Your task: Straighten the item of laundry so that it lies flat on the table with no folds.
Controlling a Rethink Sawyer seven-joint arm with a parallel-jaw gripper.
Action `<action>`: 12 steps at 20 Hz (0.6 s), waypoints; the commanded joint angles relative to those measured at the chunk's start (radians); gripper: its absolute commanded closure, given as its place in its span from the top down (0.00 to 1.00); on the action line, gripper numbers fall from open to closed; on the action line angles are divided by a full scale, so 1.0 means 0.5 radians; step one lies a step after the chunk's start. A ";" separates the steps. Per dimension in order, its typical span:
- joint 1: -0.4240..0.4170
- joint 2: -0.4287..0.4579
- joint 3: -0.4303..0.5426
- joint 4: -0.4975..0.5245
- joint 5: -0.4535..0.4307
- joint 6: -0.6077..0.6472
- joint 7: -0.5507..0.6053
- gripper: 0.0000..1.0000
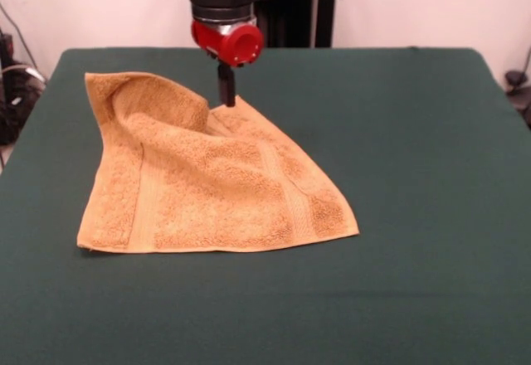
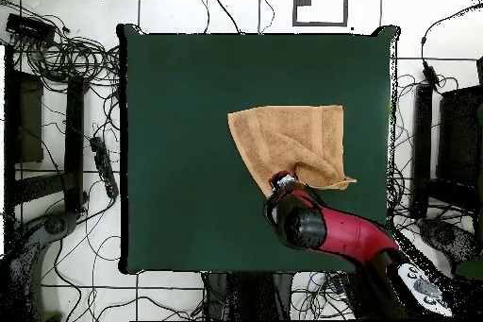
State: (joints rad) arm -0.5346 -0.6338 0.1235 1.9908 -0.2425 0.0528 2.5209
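Observation:
The orange-tan towel lies on the dark green table, left of centre in the front view. Its near part rests flat, with border bands showing near two edges. Its far part is pulled up into a peak with a loose fold at the far left corner. My gripper comes down from above and is shut above the towel's far edge, right of that fold, holding nothing. In the overhead view the towel sits right of the table's centre, and the gripper is at its lower edge.
The red and black arm reaches in from the bottom right of the overhead view. Cables and dark equipment lie on the floor around the table. The pedestal stands behind the table's far edge.

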 commanded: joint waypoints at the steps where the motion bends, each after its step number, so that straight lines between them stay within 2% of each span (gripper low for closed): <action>1: 0.098 0.202 0.092 0.054 0.099 -0.192 0.303 0.00; 12: 0.042 0.337 0.108 -0.018 0.095 -0.260 0.260 0.00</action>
State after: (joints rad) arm -0.5397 -0.5334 0.1236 1.9905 -0.2419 -0.0349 2.5209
